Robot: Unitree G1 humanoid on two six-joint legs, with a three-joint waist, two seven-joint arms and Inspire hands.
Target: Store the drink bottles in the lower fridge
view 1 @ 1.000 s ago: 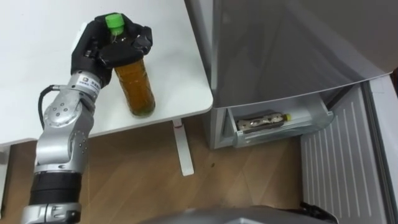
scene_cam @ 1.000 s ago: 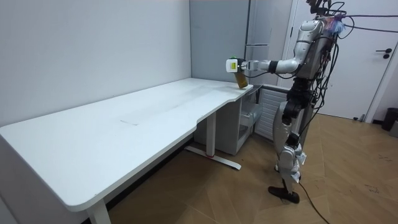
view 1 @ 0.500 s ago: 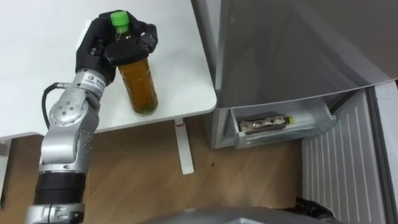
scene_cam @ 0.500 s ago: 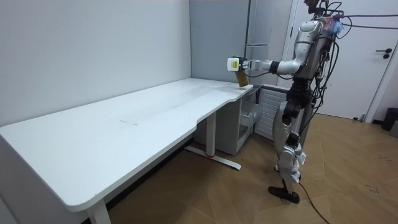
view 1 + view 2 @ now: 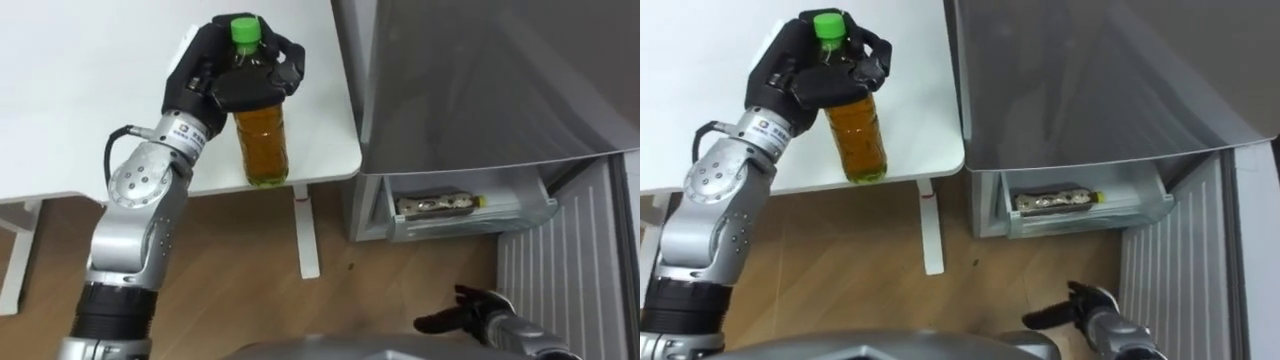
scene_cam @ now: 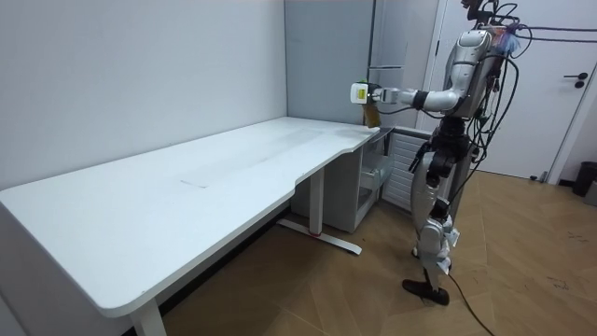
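Left eye view has the left hand (image 5: 235,75) clenched around the neck and shoulder of a green-capped tea bottle (image 5: 262,140). It holds the bottle upright over the near right corner of the white desk (image 5: 80,100). The forearm reaches up from the lower left, with the wrist bent toward the bottle. To the right, the grey fridge (image 5: 480,80) has its lower drawer (image 5: 530,212) open, and a second bottle (image 5: 437,205) lies on its side inside. The right hand (image 5: 470,318) hangs low at the near right, fingers loosely extended and holding nothing. In the room view the robot stands upright at the desk's end, its left arm stretched out level and the bottle raised clear of the desk.
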